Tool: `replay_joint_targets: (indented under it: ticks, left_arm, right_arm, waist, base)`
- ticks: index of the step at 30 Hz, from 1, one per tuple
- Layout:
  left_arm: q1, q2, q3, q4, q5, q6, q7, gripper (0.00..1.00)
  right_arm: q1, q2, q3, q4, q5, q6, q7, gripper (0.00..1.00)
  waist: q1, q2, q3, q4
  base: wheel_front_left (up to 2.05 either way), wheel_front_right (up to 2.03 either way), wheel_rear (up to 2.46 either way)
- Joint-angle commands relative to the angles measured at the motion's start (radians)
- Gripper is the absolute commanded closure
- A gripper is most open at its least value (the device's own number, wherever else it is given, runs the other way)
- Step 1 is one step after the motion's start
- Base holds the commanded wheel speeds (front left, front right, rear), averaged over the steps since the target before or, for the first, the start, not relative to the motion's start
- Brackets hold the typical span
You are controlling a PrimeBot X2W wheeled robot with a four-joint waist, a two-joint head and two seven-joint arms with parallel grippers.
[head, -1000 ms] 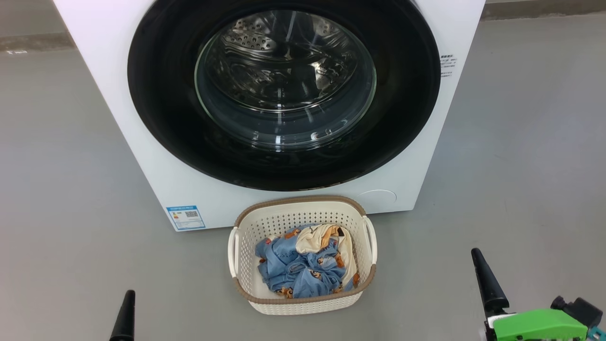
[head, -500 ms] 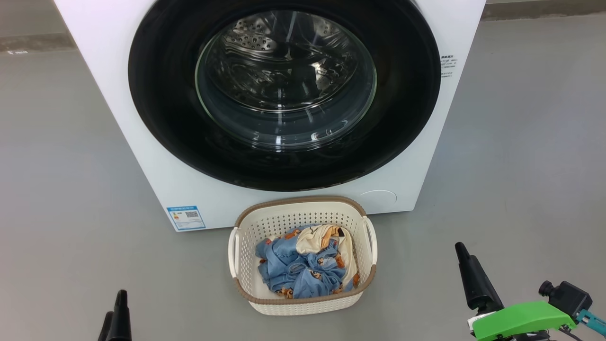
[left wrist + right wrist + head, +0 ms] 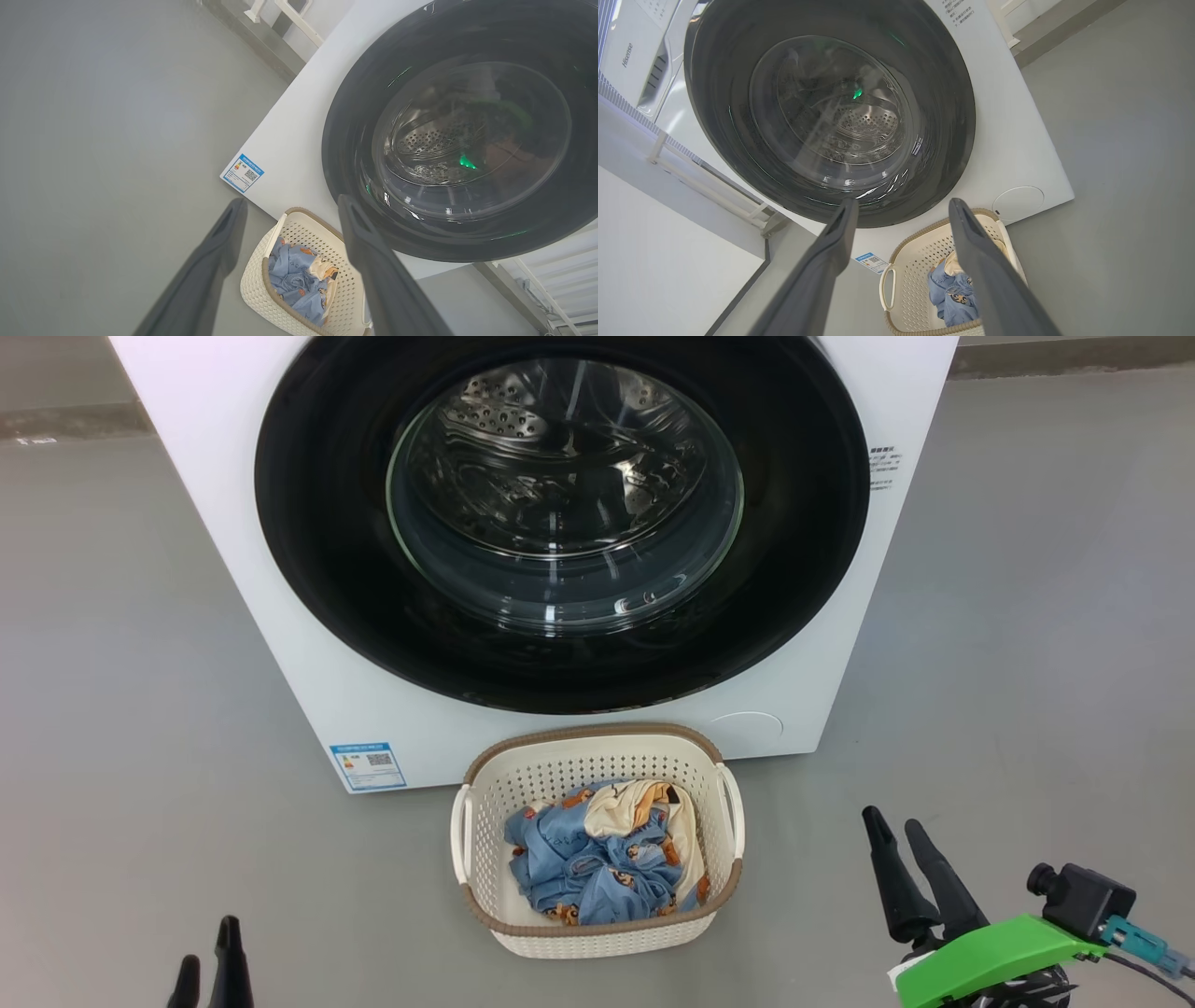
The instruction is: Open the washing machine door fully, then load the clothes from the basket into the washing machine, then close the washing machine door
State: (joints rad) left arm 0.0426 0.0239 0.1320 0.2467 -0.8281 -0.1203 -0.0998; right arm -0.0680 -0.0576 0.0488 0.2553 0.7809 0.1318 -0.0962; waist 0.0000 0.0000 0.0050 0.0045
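Two claws of mine sit low in the head view. My left claw (image 3: 207, 959) is at the lower left and my right claw (image 3: 892, 823) at the lower right. Both have their fingers apart, grip nothing, and hang over the grey floor (image 3: 112, 709). The washing machine (image 3: 215, 476) stands ahead of me. The washing machine door (image 3: 317, 523) is closed flat against its front, and the steel drum shows through the glass. The basket (image 3: 597, 733) stands on the floor just in front of the machine, below the door. The clothes (image 3: 597, 868) lie bunched inside it. A blue label (image 3: 367, 765) is on the machine's lower front corner, to the left of the basket.

In the left wrist view, my left claw (image 3: 290, 203) is spread wide and empty. Between its fingers I see the basket (image 3: 261, 289) with the clothes (image 3: 294, 280) in it. The door (image 3: 355, 116) is beyond, on the washing machine (image 3: 289, 140).

In the right wrist view, my right claw (image 3: 903, 203) is spread just as wide and is empty too. It points at the lower edge of the door (image 3: 943, 93), well apart from it. The basket (image 3: 910, 261) and the clothes (image 3: 952, 289) lie near the bottom edge of the view, partly behind one finger.
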Motion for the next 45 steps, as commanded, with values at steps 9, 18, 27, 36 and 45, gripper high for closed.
replay_joint_targets:
  ticks: [9,18,27,36,45]
  left_arm:
    - [-0.010,0.032,0.045,-0.038,0.137,-0.007,-0.037,0.00]
    - [-0.004,0.036,0.064,-0.045,0.238,-0.007,-0.061,0.00]
    - [0.014,0.041,0.079,-0.053,0.345,-0.008,-0.090,0.00]
    - [0.023,0.047,0.085,-0.052,0.429,-0.009,-0.117,0.00]
    - [0.035,0.055,0.086,-0.057,0.518,-0.010,-0.143,0.00]
  right_arm:
    - [-0.062,-0.022,0.053,-0.022,-0.165,-0.001,-0.040,0.00]
    - [-0.063,-0.025,0.039,-0.013,-0.282,-0.001,-0.063,0.00]
    - [-0.054,-0.019,0.015,-0.018,-0.421,-0.001,-0.093,0.00]
    - [-0.050,-0.016,0.008,-0.016,-0.532,-0.001,-0.120,0.00]
    - [-0.056,-0.016,0.017,-0.022,-0.645,-0.001,-0.147,0.00]
  waist:
    - [0.0000,0.0000,0.003,0.001]
    - [0.0000,0.0000,0.005,0.002]
    - [0.0000,0.0000,0.006,-0.006]
    - [0.0000,0.0000,0.007,-0.005]
    - [0.0000,0.0000,0.009,-0.007]
  base:
    - [0.00,0.00,0.00]
    - [0.00,0.00,0.00]
    - [0.00,0.00,0.00]
    - [0.00,0.00,0.00]
    - [0.00,0.00,0.00]
